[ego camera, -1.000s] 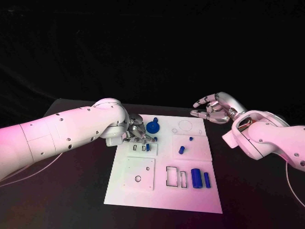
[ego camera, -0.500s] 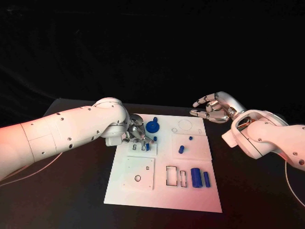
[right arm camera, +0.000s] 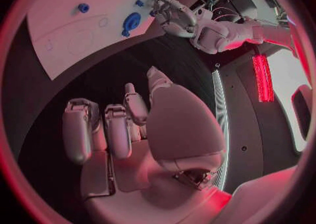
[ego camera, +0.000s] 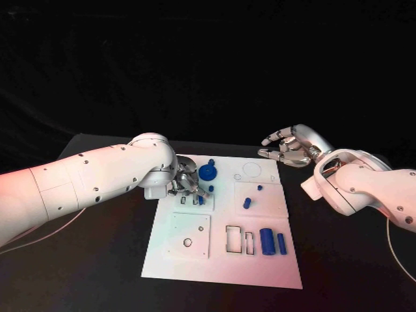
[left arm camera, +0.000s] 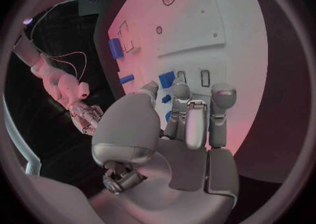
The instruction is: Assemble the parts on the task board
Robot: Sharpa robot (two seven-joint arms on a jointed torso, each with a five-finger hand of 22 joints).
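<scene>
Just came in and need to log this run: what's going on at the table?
The robot is assembling blue parts on the white task board. Its left hand is down at the board's far left section, fingers by a small blue part. The right hand hovers off the board's far right corner, holding nothing.

1. The left arm (ego camera: 86,179) reaches in with its wrist bent, the left hand (ego camera: 184,183) pointing fingers-down, bunched close together.
2. Whether those fingers pinch anything cannot be told.
3. The right arm (ego camera: 372,188) is raised at the wrist.
4. The right hand (ego camera: 292,146) hovers with fingers loosely curled, spread apart, holding nothing.
</scene>
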